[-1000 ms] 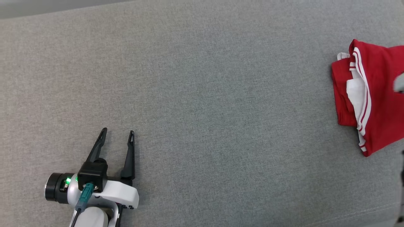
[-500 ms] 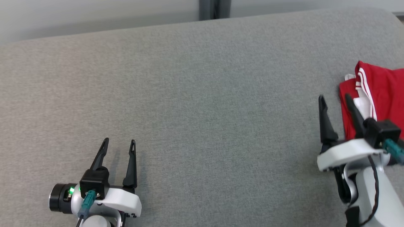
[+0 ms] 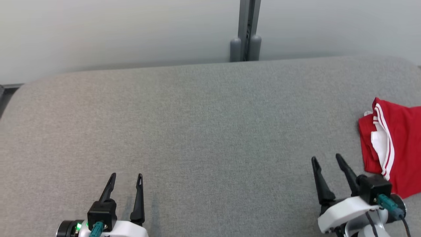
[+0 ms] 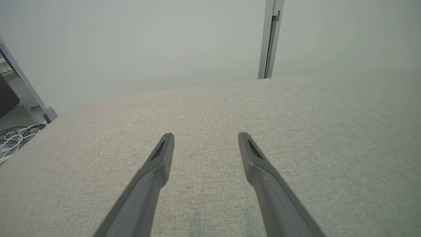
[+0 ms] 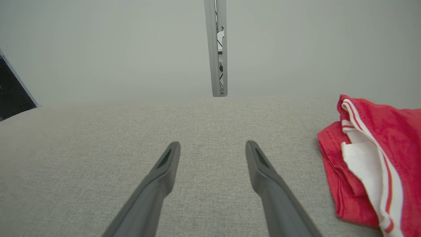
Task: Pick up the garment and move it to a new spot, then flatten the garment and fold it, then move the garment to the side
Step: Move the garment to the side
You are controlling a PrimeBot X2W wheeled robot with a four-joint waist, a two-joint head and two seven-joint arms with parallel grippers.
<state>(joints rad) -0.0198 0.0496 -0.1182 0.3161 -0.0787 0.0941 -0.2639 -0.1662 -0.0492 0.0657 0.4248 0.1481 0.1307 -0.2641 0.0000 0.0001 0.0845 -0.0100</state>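
At far right of the grey pad — garment folded, set aside.
Right gripper has drawn back clear of it, jaws apart, empty; left gripper likewise spread — task judged complete.

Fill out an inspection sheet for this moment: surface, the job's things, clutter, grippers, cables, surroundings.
Surface: grey fabric pad, smooth, with rounded far corners.
Job's things: red garment with white stripes, loosely folded, lying at the pad's right side and partly cut off by the head view's edge.
Clutter: nothing seen.
Grippers: left gripper open and empty over bare pad at the near left; right gripper open and empty, just left of the garment, not touching it.
Cables: teal plug with a dark lead at each wrist; white cords on the floor beyond the pad's left end.
Surroundings: pale wall behind the pad; grey post against it.
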